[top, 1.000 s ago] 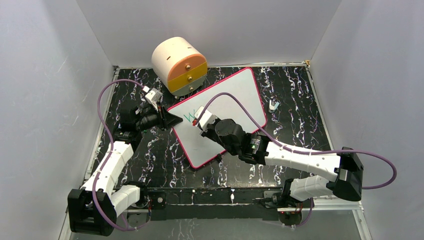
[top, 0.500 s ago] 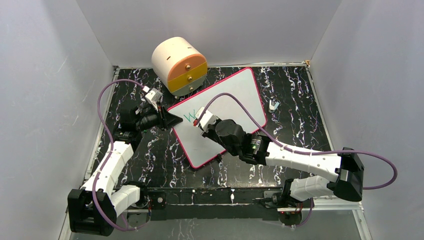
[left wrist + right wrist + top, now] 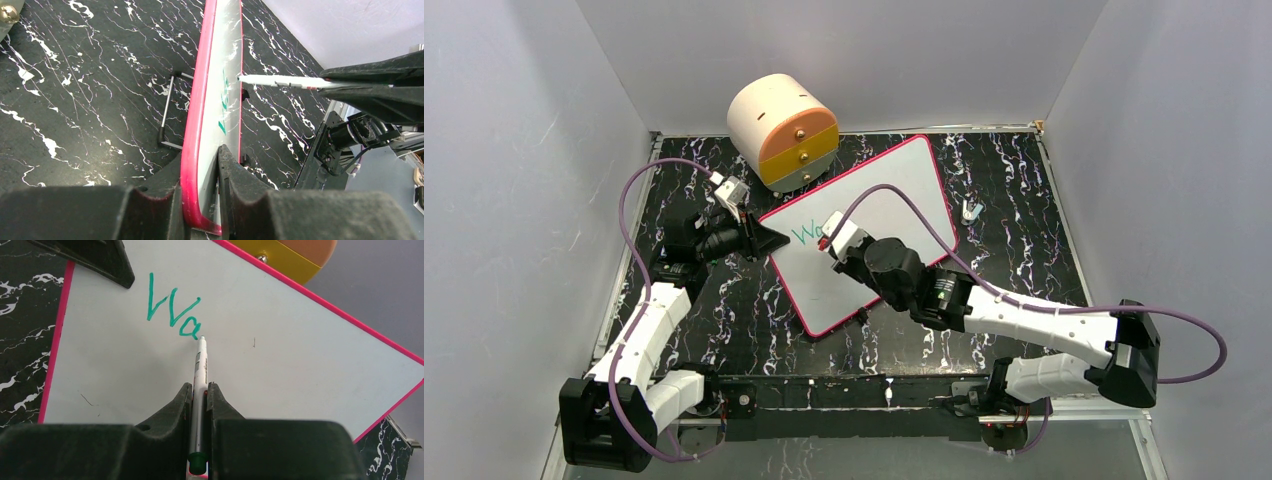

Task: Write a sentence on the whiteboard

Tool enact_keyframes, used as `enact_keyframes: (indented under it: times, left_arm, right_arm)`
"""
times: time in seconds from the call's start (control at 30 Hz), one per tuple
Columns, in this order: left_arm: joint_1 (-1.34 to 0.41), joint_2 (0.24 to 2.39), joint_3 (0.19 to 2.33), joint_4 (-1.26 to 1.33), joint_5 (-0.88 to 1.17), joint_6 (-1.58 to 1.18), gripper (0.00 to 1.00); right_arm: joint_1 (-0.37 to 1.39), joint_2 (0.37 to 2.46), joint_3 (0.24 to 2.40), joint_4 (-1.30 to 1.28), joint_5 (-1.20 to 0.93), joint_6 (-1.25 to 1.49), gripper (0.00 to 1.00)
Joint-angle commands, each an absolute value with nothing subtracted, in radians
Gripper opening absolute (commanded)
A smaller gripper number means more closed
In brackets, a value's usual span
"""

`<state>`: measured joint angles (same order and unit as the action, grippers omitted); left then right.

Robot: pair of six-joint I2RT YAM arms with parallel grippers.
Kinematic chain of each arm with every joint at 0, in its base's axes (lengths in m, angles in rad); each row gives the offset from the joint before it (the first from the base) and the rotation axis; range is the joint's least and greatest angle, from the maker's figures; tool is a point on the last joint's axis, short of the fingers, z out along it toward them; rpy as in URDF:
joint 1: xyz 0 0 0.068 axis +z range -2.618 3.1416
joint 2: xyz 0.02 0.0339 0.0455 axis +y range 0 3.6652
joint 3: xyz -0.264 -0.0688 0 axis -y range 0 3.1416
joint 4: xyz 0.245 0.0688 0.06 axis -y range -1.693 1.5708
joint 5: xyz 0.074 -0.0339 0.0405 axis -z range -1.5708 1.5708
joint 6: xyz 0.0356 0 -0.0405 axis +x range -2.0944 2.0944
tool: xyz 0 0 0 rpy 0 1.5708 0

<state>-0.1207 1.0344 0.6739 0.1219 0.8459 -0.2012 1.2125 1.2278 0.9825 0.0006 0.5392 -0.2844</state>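
Right claw (image 3: pixel 199 390) clenched on the green marker (image 3: pixel 200 367), tip at the whiteboard (image 3: pixel 290 355) surface, looks like it's touching right at the tail of the "a". Left claw (image 3: pixel 200 167) clamped on the whiteboard's red rim at its left corner, pinning it. We read only "Wa" of the sentence (image 3: pixel 172 315), in the whiteboard's upper left, near the left claw. Whiteboard lies skewed on the bench (image 3: pixel 1014 200), with the drawer box (image 3: pixel 782 128) just behind the whiteboard's far edge.

Step in hand, as we judge it: start the "r", early in the task.

To do it well:
- We begin the stroke just beside the "a", same height, no gap.
- We run the baseline parallel to the whiteboard's long edge, since the whiteboard is skewed.
- Light, even pressure; lift clean between strokes so there's no drag line.
- Letters stay small, since two lines must fit on the whiteboard.
- Left claw holds firm; if the whiteboard slides, the letters smear.
- Right wrist stays low over the whiteboard, cable clear of wet ink.
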Motion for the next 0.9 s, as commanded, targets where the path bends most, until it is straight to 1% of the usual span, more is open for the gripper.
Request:
enact_keyframes:
  times: [0.0,0.87]
  left_arm:
    - [-0.137,1.078,0.626,-0.037,0.698,-0.005,0.0]
    - [-0.137,1.083,0.625,-0.037,0.705,-0.005,0.0]
  right_arm:
    - [1.203,1.183,0.973,0.083,0.556,-0.273,0.0]
    - [1.17,1.207,0.965,0.142,0.496,-0.261,0.0]
